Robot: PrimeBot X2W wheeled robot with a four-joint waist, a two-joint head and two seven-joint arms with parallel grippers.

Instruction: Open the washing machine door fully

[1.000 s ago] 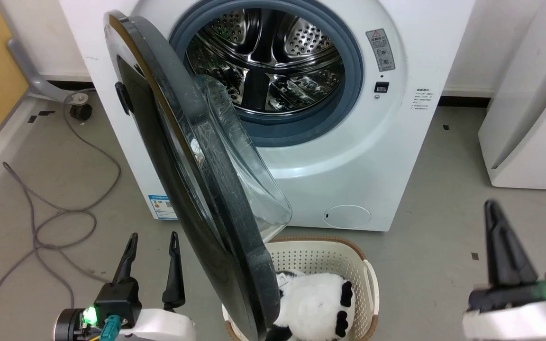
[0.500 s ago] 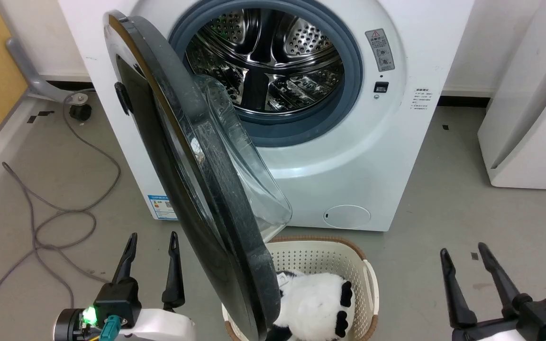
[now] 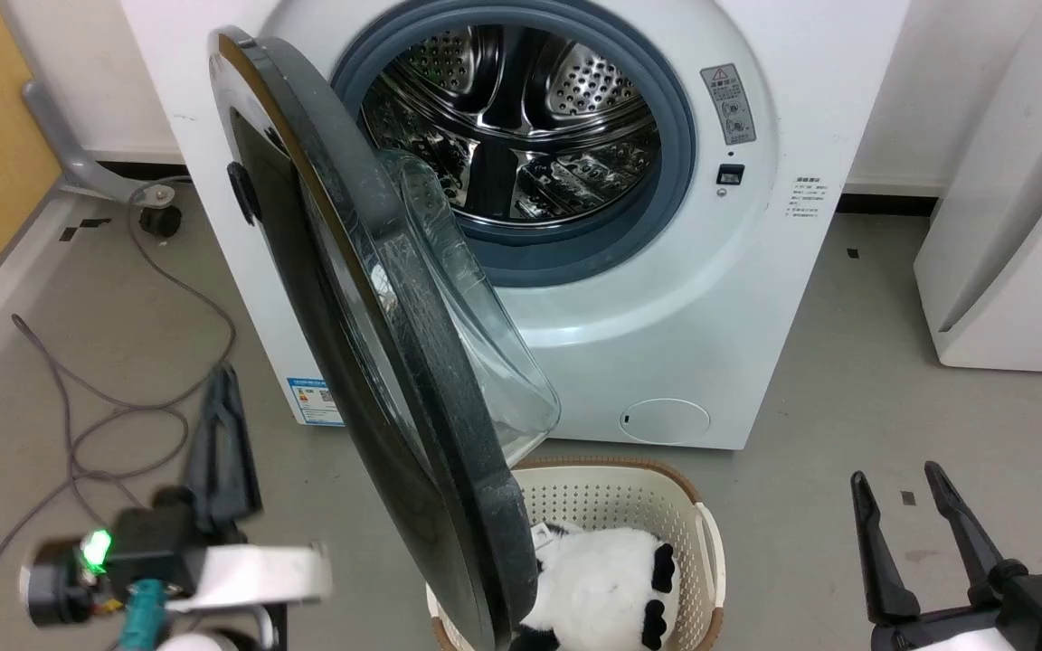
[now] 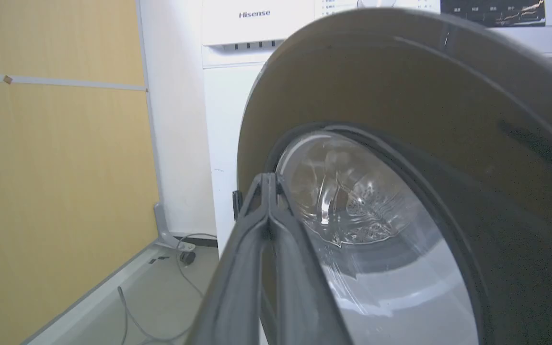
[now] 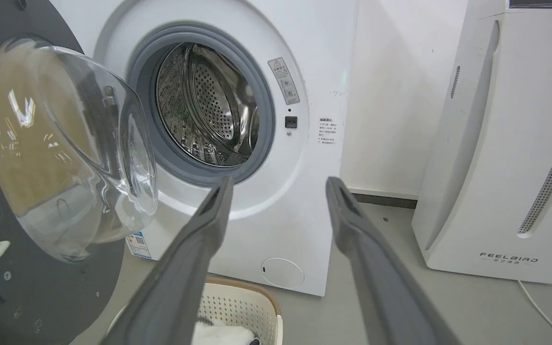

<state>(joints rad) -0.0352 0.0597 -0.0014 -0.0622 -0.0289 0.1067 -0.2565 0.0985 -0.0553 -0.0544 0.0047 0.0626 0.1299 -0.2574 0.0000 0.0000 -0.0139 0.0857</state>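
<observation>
The left tool [image 3: 221, 425] is blurred in the head view, its two dark fingers pressed together into one blade with nothing between them; in its own wrist view the left tool [image 4: 267, 181] shows the same closed tips. Straight ahead of those tips and spreading off to their right stands the washing machine door [image 4: 400, 96], its glossy black outer face turned toward this tool and its clear glass centre just past the tips. The small black handle tab [image 4: 236, 203] sits just left of the tips; whether they touch the door cannot be told. From the head view the washing machine door [image 3: 322, 298] stands swung out from the washing machine [image 3: 666, 298], roughly edge-on, with the steel drum [image 3: 521, 127] exposed beyond it. The right tool [image 3: 894, 472] holds its fingers spread, gripping nothing, well apart from the door. Along the right tool [image 5: 280, 182], the open drum lies ahead and slightly left, the door's glass bowl [image 5: 65, 143] far to its left, and a white appliance [image 5: 496, 143] to its right. Below and left of this tool's fingers sits a cream basket [image 3: 602, 466] holding a black-and-white plush toy [image 3: 602, 588].
</observation>
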